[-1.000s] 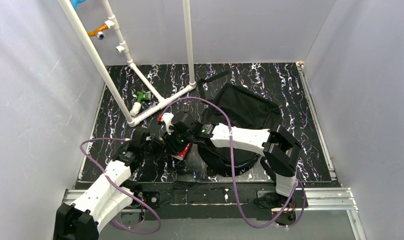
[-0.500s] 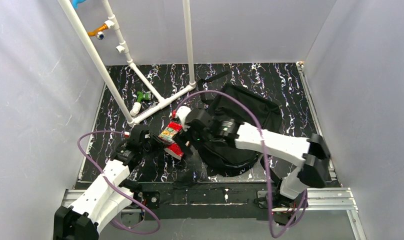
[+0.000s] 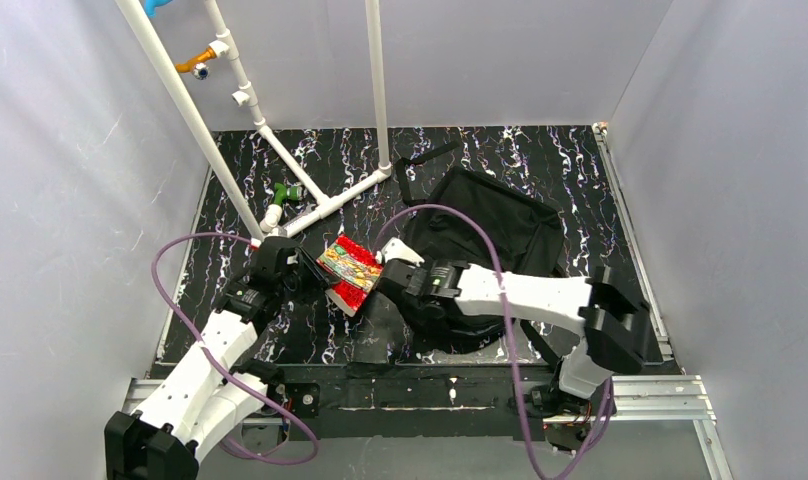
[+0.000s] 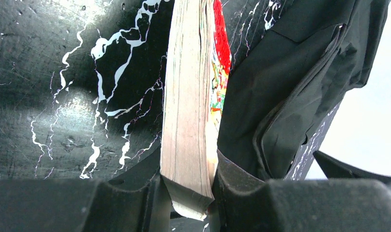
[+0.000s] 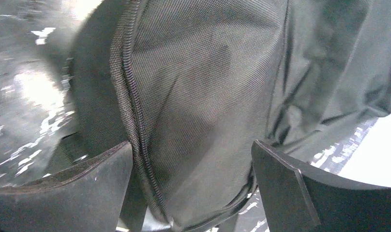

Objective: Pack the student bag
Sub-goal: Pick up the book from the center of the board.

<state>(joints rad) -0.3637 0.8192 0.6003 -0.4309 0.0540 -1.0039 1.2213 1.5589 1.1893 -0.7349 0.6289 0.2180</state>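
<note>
A thick book (image 3: 348,268) with a red, colourful cover hangs tilted above the table, with my left gripper (image 3: 312,276) shut on its near end. In the left wrist view the book (image 4: 187,116) stands edge-on between the fingers (image 4: 242,188), its pages facing the camera. The student bag (image 3: 492,228), black fabric with a zipper, lies just right of the book, and it fills the right side of the left wrist view as the bag (image 4: 290,72). My right gripper (image 3: 388,290) is open at the bag's left edge. Bag fabric (image 5: 198,96) and zipper lie between its wide-apart fingers (image 5: 300,193).
A white pipe frame (image 3: 310,205) stands at the back left, with a green and white object (image 3: 283,198) beside it and an orange fitting (image 3: 194,63) higher up. A black strap (image 3: 426,156) trails from the bag's far corner. Grey walls enclose the table.
My right gripper let go of the book, opened wide and swung down onto the bag's left edge. The left gripper kept the book, which now shows its cover tilted upward.
</note>
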